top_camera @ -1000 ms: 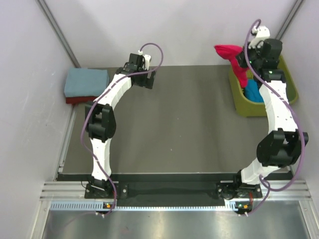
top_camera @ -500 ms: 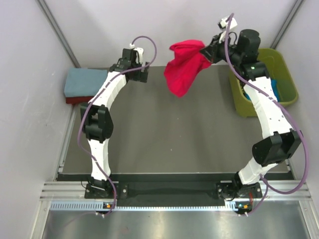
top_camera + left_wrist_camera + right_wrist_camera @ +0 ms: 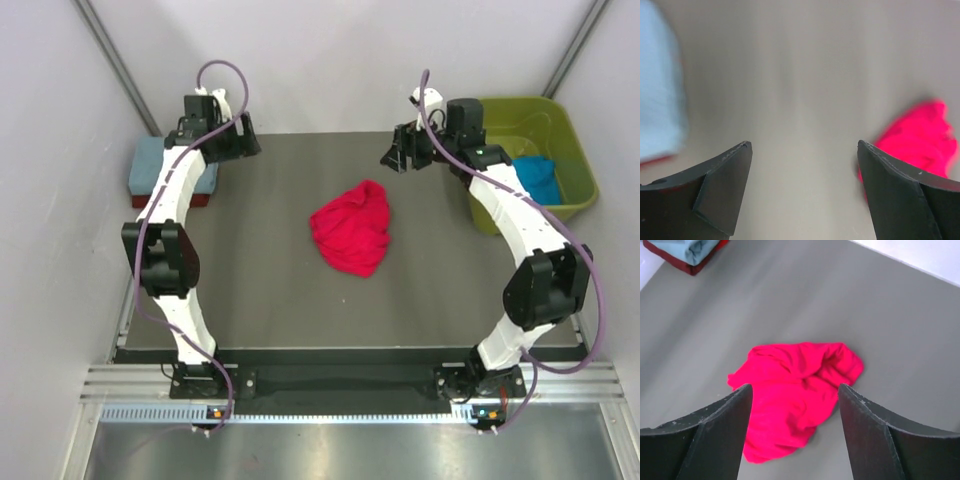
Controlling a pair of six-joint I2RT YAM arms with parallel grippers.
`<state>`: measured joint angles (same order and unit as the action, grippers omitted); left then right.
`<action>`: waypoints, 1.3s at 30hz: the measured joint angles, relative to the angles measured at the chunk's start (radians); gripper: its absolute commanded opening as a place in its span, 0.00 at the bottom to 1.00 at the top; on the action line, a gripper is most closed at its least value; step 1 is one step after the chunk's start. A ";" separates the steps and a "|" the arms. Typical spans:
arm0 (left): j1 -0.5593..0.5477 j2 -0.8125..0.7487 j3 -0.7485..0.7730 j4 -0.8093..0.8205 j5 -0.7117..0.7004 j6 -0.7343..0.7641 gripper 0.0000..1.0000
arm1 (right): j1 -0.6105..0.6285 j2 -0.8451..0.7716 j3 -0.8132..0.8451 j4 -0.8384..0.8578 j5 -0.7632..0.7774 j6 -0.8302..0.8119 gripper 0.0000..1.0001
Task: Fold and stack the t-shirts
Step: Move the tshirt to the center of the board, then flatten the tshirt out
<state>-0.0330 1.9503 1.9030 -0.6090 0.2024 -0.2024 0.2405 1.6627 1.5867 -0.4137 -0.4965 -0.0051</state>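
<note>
Bright red tee is just lying in a crumpled heap mid-bench. Left claw is spread wide and empty, and so is the right claw. Folded blue-grey tee sits on the dark red tee in the far-left corner. Bright blue tee is in the green tub.

Plain bright red t-shirt ahead of right gripper. Blue-grey tee over dark red tee. Bright blue tee in olive-green tub. Dark grey table.
</note>
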 measured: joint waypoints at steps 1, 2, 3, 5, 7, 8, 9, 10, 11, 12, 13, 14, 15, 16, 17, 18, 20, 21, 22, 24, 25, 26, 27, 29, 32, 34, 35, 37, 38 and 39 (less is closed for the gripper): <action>-0.002 -0.006 -0.034 -0.003 0.036 -0.018 0.93 | 0.000 0.006 0.010 0.001 0.000 -0.011 0.67; -0.005 -0.013 -0.069 -0.002 0.065 -0.034 0.94 | 0.003 0.014 0.019 0.000 -0.001 -0.022 0.66; -0.009 -0.018 -0.101 -0.008 0.089 -0.043 0.96 | 0.006 0.021 0.024 0.000 -0.002 -0.039 0.65; -0.016 -0.020 -0.151 -0.021 0.117 -0.058 0.99 | 0.030 0.037 0.026 -0.018 0.000 -0.090 0.63; -0.021 -0.020 -0.177 -0.042 0.124 -0.062 0.99 | 0.074 0.057 0.025 -0.054 -0.005 -0.143 0.64; -0.022 -0.020 -0.179 -0.050 0.124 -0.062 0.99 | 0.109 0.073 0.024 -0.076 -0.014 -0.174 0.63; -0.021 -0.022 -0.179 -0.053 0.124 -0.061 0.99 | 0.142 0.086 0.021 -0.092 -0.023 -0.200 0.63; -0.017 -0.024 -0.177 -0.054 0.123 -0.058 0.99 | 0.179 0.099 0.009 -0.105 -0.032 -0.225 0.63; -0.012 -0.027 -0.175 -0.055 0.122 -0.055 0.99 | 0.219 0.109 -0.008 -0.118 -0.041 -0.248 0.61; -0.006 -0.029 -0.171 -0.058 0.121 -0.052 0.99 | 0.251 0.117 -0.025 -0.132 -0.048 -0.264 0.61; 0.003 -0.033 -0.167 -0.058 0.119 -0.047 0.99 | 0.290 0.125 -0.051 -0.141 -0.053 -0.280 0.59; 0.009 -0.035 -0.164 -0.058 0.115 -0.042 0.99 | 0.316 0.130 -0.071 -0.153 -0.056 -0.291 0.59; 0.017 -0.040 -0.164 -0.058 0.111 -0.035 0.99 | 0.352 0.134 -0.097 -0.161 -0.057 -0.304 0.59; 0.027 -0.046 -0.163 -0.059 0.103 -0.026 0.99 | 0.375 0.136 -0.114 -0.171 -0.057 -0.315 0.58; 0.036 -0.053 -0.164 -0.059 0.089 -0.012 0.99 | 0.401 0.138 -0.130 -0.179 -0.056 -0.325 0.58; 0.042 -0.060 -0.163 -0.059 0.075 -0.002 0.99 | 0.424 0.138 -0.146 -0.184 -0.054 -0.335 0.58; 0.053 -0.076 -0.163 -0.061 0.048 0.020 0.99 | 0.465 0.138 -0.177 -0.186 -0.043 -0.354 0.56; 0.057 -0.083 -0.163 -0.065 0.037 0.028 0.99 | 0.483 0.138 -0.193 -0.184 -0.031 -0.363 0.55; 0.059 -0.090 -0.162 -0.069 0.029 0.035 0.99 | 0.498 0.137 -0.212 -0.183 -0.019 -0.372 0.55; 0.058 -0.103 -0.162 -0.077 0.017 0.042 0.99 | 0.525 0.137 -0.247 -0.182 0.011 -0.388 0.55; 0.058 -0.110 -0.163 -0.080 0.016 0.043 0.99 | 0.540 0.137 -0.269 -0.183 0.033 -0.397 0.55; 0.058 -0.122 -0.164 -0.080 0.016 0.043 0.99 | 0.551 0.137 -0.288 -0.182 0.054 -0.404 0.55; 0.057 -0.135 -0.168 -0.081 0.018 0.043 0.99 | 0.561 0.137 -0.309 -0.181 0.082 -0.412 0.55; 0.056 -0.174 -0.185 -0.079 0.020 0.040 0.99 | 0.570 0.137 -0.346 -0.178 0.136 -0.421 0.55; 0.056 -0.250 -0.219 -0.078 0.022 0.040 0.99 | 0.571 0.137 -0.380 -0.157 0.215 -0.424 0.54; 0.057 -0.293 -0.241 -0.076 0.025 0.040 0.99 | 0.571 0.137 -0.394 -0.134 0.266 -0.427 0.53; 0.057 -0.312 -0.251 -0.076 0.028 0.040 0.99 | 0.571 0.137 -0.397 -0.124 0.283 -0.430 0.53; 0.058 -0.339 -0.272 -0.071 0.038 0.040 0.99 | 0.571 0.137 -0.402 -0.098 0.319 -0.432 0.53; 0.058 -0.352 -0.289 -0.068 0.045 0.040 0.98 | 0.571 0.138 -0.403 -0.086 0.338 -0.433 0.53; 0.058 -0.362 -0.304 -0.069 0.050 0.039 0.98 | 0.571 0.138 -0.403 -0.076 0.351 -0.434 0.53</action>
<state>0.0250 1.5887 1.5993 -0.6777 0.2523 -0.1631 0.8112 1.8004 1.1835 -0.4896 -0.1459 -0.4389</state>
